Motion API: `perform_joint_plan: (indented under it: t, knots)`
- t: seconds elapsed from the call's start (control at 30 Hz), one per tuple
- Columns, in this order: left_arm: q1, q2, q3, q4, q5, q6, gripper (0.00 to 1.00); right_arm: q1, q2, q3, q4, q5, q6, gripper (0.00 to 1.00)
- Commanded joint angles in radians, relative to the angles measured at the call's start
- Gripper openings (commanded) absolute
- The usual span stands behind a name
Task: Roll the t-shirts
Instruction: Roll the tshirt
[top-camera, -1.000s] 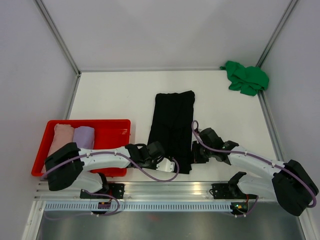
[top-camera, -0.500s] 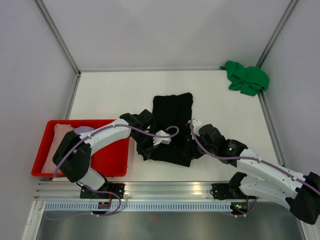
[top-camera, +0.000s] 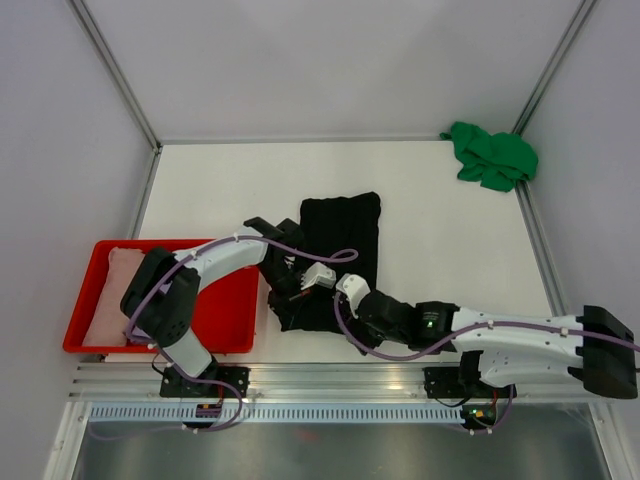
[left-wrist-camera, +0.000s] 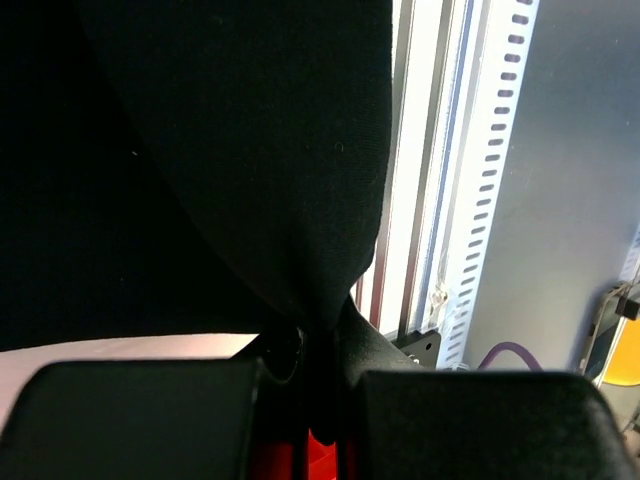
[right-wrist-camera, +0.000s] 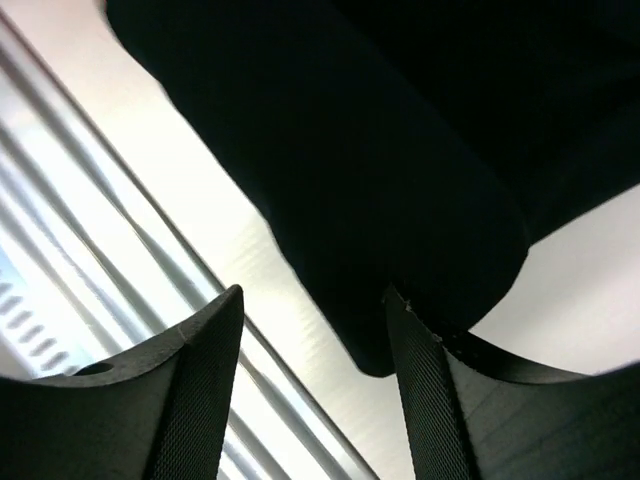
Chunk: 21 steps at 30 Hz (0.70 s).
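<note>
White tabletop carries the black tee; left gripper pinches its near edge, likely to start rolling, while right gripper stands wide, holding nothing.

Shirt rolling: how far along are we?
Done: a pink tee lies rolled, it seems, in the red tray. In hand: the left gripper is shut on the near end of the black t-shirt; the right gripper stands open at its edge. Left: rolling the black one, then the green t-shirt, bunched in the far right corner.
</note>
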Motion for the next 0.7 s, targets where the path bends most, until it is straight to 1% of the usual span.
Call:
perform_joint_plan:
  t: [0.0, 0.07, 0.17, 0.3, 0.43, 0.6, 0.67]
  knots:
    - [0.003, 0.033, 0.048, -0.026, 0.022, 0.088, 0.02, 0.030, 0.097, 0.039, -0.006, 0.164, 0.027, 0.66]
    - [0.003, 0.042, 0.050, -0.030, 0.008, 0.104, 0.02, 0.030, 0.118, 0.039, -0.004, 0.198, 0.035, 0.68]
    - [0.003, 0.054, 0.039, -0.032, -0.010, 0.145, 0.02, 0.030, 0.094, 0.045, -0.007, 0.218, 0.032, 0.69]
    - [0.002, 0.079, 0.039, -0.033, -0.039, 0.173, 0.02, 0.031, 0.071, 0.045, 0.002, 0.133, -0.003, 0.68]
    - [-0.007, 0.103, 0.059, -0.033, -0.044, 0.179, 0.02, 0.033, 0.111, 0.039, 0.043, 0.062, -0.048, 0.69]
    - [-0.024, 0.100, 0.033, -0.036, -0.075, 0.206, 0.02, 0.031, 0.172, 0.040, 0.070, 0.063, -0.062, 0.71]
    - [-0.033, 0.096, 0.012, -0.036, -0.093, 0.222, 0.02, 0.031, 0.181, 0.034, 0.076, 0.053, -0.042, 0.71]
